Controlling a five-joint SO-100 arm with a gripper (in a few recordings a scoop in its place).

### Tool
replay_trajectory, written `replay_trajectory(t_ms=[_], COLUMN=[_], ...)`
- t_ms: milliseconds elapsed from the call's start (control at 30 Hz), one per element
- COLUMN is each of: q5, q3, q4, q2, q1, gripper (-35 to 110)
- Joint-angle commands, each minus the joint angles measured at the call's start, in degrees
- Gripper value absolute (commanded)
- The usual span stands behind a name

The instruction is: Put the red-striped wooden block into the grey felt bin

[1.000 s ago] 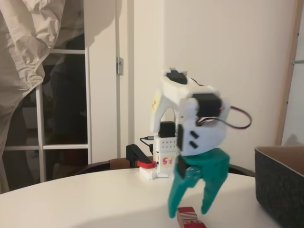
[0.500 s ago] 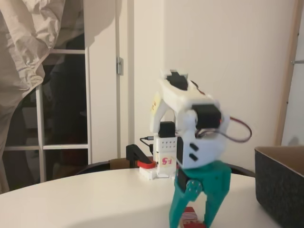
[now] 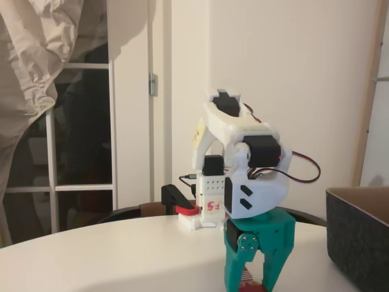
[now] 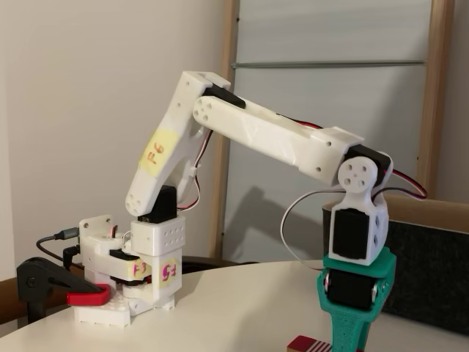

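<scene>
Both fixed views: soft warm indoor light, moderately dim, no hard glare. Arm [image 3: 234, 140] throws a diffuse shadow on the wall [image 4: 256, 213] behind it, so the source is on the camera side. Surface [image 3: 121, 255] reads bright, near clipping, with a faint shadow at the gripper [image 3: 255, 283]. Dark glass door [image 3: 85, 140] on the left is underexposed, detail lost. Grey felt bin [image 3: 358, 237] is dark with little texture. Overall slightly soft and noisy; no motion blur on the arm. No visible edge distortion; uprights look straight
</scene>
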Motion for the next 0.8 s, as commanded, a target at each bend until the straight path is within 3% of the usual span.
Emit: replay_trajectory(t_ms=[0,767], q5=[1.14,12.66], q3=[-0.79,-1.05], q4=[0.0,0.26], q2=[0.97,4.39], q1=[-0.62,4.04], gripper=[13,3])
